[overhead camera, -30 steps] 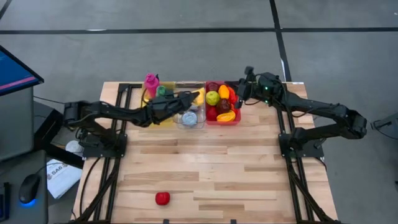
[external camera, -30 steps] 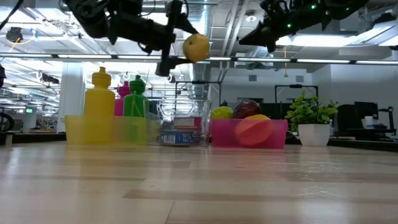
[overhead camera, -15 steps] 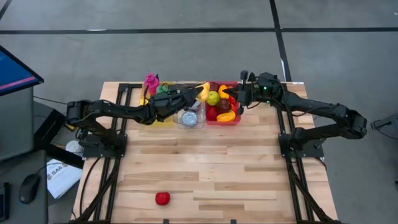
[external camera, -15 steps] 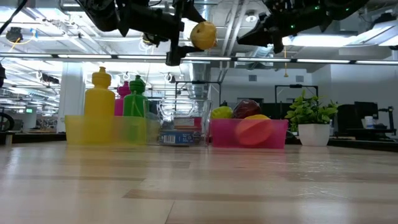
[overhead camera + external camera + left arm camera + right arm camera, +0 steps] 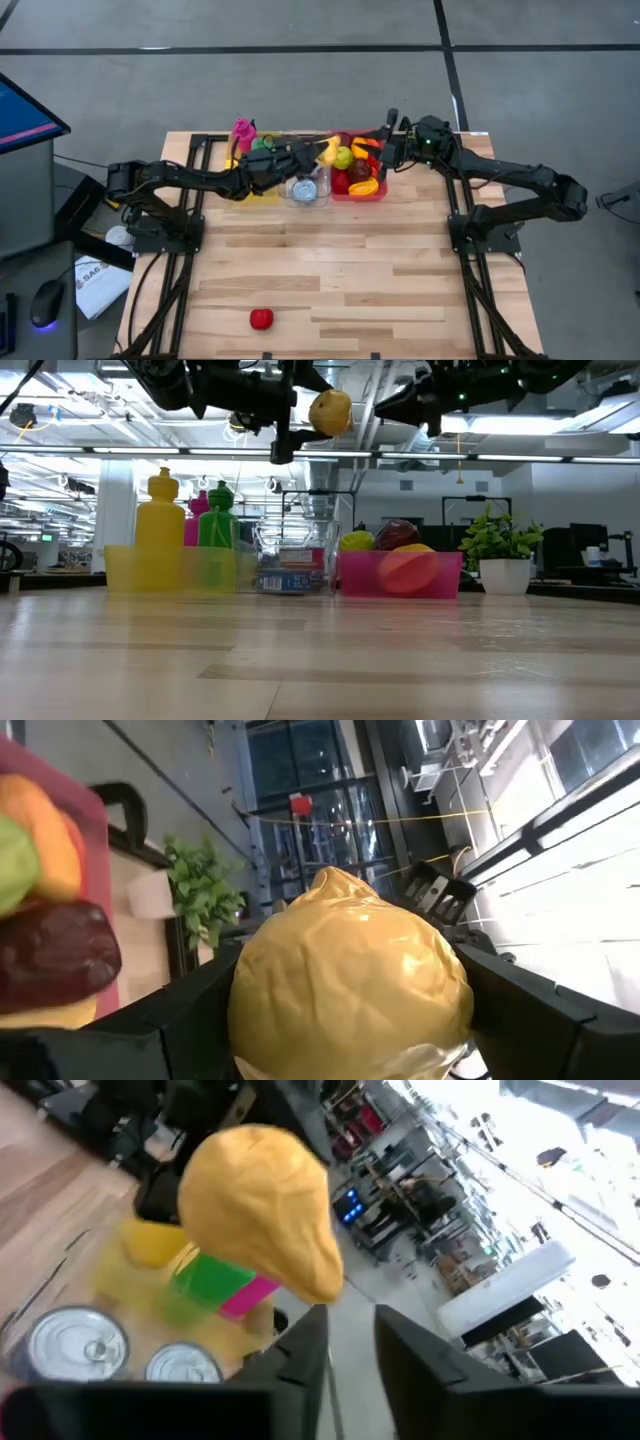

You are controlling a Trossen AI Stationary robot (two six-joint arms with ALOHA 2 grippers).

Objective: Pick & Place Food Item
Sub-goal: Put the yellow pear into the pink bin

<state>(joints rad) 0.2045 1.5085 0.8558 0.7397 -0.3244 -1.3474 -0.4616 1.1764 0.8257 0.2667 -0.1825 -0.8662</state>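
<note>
A yellow lemon (image 5: pixel 328 150) (image 5: pixel 330 412) sits in my left gripper (image 5: pixel 320 152) (image 5: pixel 350 1030), raised high over the seam between the clear bin (image 5: pixel 305 198) and the pink fruit bin (image 5: pixel 384 194) (image 5: pixel 400 575). The lemon fills the left wrist view (image 5: pixel 350 970) and also shows in the right wrist view (image 5: pixel 265 1210). My right gripper (image 5: pixel 387 132) (image 5: pixel 352 1370) hovers over the pink bin's far right corner. It points toward the lemon, a short way from it, its fingers narrowly open and touching nothing. My left gripper pinches the lemon across its middle (image 5: pixel 250 1020) between its two fingers, one on each side. The fingers (image 5: pixel 170 1020) come about level from the table's left. The lemon is lifted clear, well above the bins.
The pink bin holds several fruits (image 5: pixel 350 165). The clear bin holds cans (image 5: pixel 304 189). A yellow bin (image 5: pixel 170 570) at the far left holds bottles (image 5: pixel 243 133). A small red item (image 5: pixel 261 318) lies near the table's near edge. Bare wood lies between it and the bins.
My left gripper has carried the lemon up and toward the table's right, from over the clear bin toward the pink bin. My right gripper has risen a little and tipped its fingers up toward the lemon.
</note>
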